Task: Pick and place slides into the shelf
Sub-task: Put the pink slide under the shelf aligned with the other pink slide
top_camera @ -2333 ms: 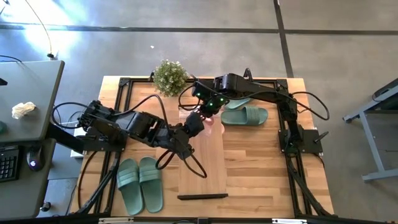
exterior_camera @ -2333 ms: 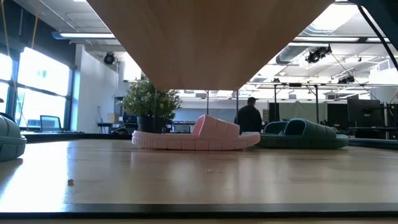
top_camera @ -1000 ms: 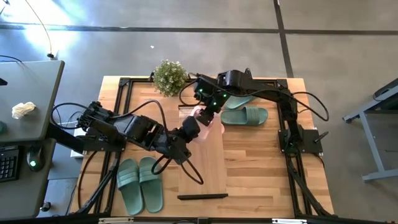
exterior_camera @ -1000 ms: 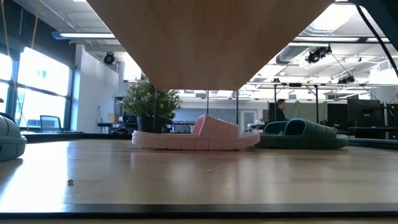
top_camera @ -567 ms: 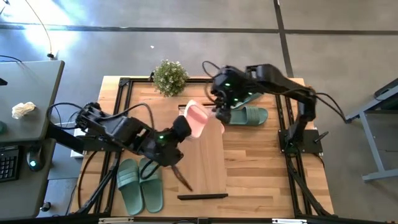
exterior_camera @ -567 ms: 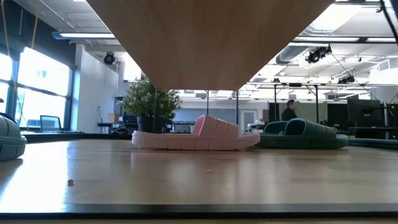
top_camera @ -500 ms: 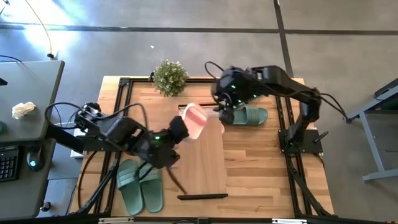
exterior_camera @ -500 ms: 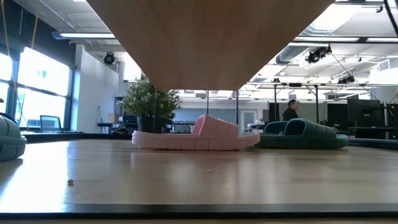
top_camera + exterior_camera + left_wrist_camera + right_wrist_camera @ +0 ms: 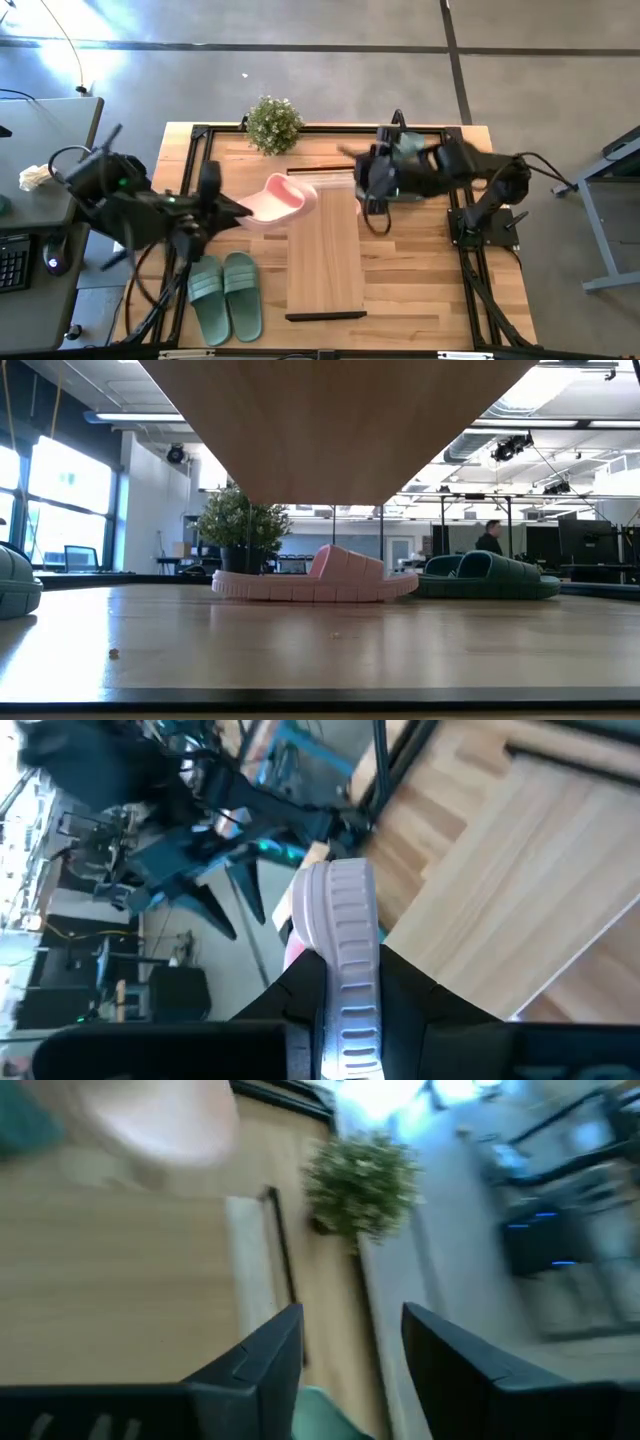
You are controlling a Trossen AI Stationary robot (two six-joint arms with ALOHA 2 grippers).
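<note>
Item: slides and shelf, stock as we find it.

- Shelf [image 9: 325, 250]: long light-wood rack lying down the middle of the worktop [image 9: 420, 280]. We see nothing on its plank top.
- Pink slide, first [image 9: 275, 200]: in the air just beside the shelf's far end, toward the left arm. In the left wrist view the left pincer [image 9: 345, 1010] is clamped on its edge.
- Pink slide, second [image 9: 320, 575]: in the low view it lies flat on the worktop's level under the shelf's top, so we judge it already stowed.
- Green slides, one pair [image 9: 225, 295]: side by side on the worktop on the left arm's side of the shelf, untouched.
- Green slides, other pair [image 9: 490, 575]: the low view shows them beside the stowed pink one; the right arm covers them from above.
- Right pincer [image 9: 345, 1345]: parted, holding nothing, near the shelf's far end.

By our count one slide is stowed, one in hand, four left.
</note>
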